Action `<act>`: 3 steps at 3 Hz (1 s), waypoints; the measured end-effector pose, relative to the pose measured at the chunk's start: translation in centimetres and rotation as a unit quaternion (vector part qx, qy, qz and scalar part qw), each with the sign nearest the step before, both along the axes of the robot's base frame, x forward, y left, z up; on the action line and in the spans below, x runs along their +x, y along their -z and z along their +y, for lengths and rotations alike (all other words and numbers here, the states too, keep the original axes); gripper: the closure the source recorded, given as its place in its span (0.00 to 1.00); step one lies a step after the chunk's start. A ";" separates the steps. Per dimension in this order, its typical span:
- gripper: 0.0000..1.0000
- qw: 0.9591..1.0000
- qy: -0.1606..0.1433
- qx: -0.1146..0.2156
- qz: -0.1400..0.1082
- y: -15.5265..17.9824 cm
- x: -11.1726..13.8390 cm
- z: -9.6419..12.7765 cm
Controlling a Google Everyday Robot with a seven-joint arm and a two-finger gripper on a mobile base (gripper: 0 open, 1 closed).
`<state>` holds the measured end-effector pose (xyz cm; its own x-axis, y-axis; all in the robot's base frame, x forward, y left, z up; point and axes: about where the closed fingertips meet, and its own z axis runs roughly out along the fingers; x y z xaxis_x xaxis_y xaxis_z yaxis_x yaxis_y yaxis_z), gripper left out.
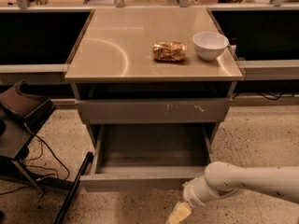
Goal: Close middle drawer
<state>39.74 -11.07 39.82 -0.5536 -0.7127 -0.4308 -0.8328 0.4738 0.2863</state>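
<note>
The gripper (179,213) hangs low at the lower edge of the view, at the end of the white arm (252,181). The frame cuts off its tip, so I cannot tell how far open it is or whether it holds anything. Just above it and stretching away to its left is the middle drawer (135,182), pulled well out with its grey inside bare. The gripper sits below the right part of the plain front, perhaps touching its lower edge, though that is hard to make out. Higher up is the scratched drawer front (154,110), and above that the tabletop (112,50) with a white bowl (210,45) and a crumpled golden packet (169,51).
</note>
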 end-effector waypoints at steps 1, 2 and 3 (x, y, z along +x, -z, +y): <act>0.00 1.000 0.010 0.000 -0.004 0.0 3.2 -0.4; 0.00 1.000 -0.004 0.015 0.003 1.1 6.6 2.1; 0.00 1.000 -0.004 0.015 0.003 1.1 6.6 2.1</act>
<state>46.35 -9.00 38.71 -0.5496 -0.7043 -0.4493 -0.8354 0.4575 0.3047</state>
